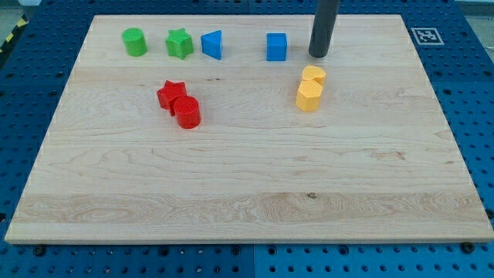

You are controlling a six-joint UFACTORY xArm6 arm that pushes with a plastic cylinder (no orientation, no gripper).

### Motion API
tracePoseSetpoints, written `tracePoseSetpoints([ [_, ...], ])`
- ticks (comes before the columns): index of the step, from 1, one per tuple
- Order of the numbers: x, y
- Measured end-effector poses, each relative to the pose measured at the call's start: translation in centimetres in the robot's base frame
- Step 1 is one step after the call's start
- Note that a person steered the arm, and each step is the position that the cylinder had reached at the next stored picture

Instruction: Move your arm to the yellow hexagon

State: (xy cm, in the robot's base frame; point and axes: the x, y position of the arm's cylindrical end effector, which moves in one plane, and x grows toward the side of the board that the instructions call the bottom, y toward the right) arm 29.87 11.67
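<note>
A yellow hexagon (309,96) lies right of the board's middle, touching a second yellow block (313,76) of unclear shape just above it. My tip (319,55) stands a short way above the upper yellow block, apart from it, and to the right of a blue cube (276,46).
Along the view's top lie a green cylinder (134,42), a green star (179,43) and a blue triangle (212,45). A red star (171,94) and a red cylinder (187,112) touch left of centre. The wooden board (247,201) sits on a blue pegboard.
</note>
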Motion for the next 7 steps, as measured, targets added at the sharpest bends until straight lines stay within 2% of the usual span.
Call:
tracePoseSetpoints([
  [5, 0.0, -10.1],
  [6, 0.3, -9.9],
  [7, 1.3, -5.2],
])
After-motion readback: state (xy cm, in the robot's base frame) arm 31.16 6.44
